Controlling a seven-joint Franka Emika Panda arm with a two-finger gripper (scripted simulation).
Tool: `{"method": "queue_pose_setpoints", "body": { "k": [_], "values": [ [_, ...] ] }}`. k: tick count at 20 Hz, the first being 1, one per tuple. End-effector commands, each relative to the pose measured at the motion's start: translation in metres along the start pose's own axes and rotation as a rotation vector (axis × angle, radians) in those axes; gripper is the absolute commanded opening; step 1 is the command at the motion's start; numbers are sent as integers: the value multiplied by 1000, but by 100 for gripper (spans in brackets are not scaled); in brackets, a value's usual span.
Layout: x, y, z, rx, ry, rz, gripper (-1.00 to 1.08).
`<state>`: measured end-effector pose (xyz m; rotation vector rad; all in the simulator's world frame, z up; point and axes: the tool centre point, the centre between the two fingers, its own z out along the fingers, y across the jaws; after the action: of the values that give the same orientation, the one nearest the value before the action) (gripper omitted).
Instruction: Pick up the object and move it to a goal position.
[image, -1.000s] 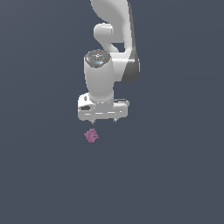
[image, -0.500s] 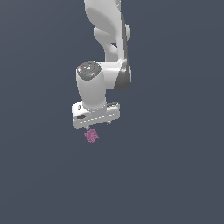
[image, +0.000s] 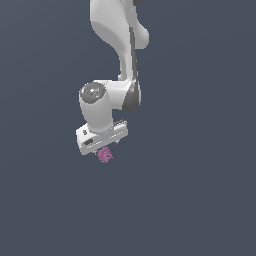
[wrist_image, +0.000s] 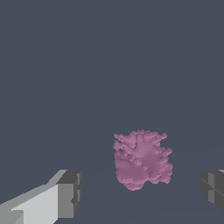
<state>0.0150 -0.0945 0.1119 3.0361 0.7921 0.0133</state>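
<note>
With gripper (wrist_image: 140, 194) spread wide around the object (wrist_image: 142, 160), best centred between the pads before closing gently.

A tiny pink clump (image: 104, 155) is being seen just under the white gripper (image: 104, 149). It is lumpy and bumpy all over, with ragged edges. In the wrist view the pink clump (wrist_image: 141, 159) is lying between the two grey fingertips (wrist_image: 70, 194), touching neither one.
</note>
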Motion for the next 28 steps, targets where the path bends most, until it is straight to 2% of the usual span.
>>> {"method": "queue_pose_setpoints", "body": {
  "k": [1, 9, 18, 28],
  "values": [
    [-3, 5, 7, 1, -2, -45, 100],
    [-10, 13, 19, 6, -6, -128, 100],
    [-12, 15, 25, 6, -7, -138, 100],
    [-13, 14, 68, 6, -7, -143, 100]
  ]
}}
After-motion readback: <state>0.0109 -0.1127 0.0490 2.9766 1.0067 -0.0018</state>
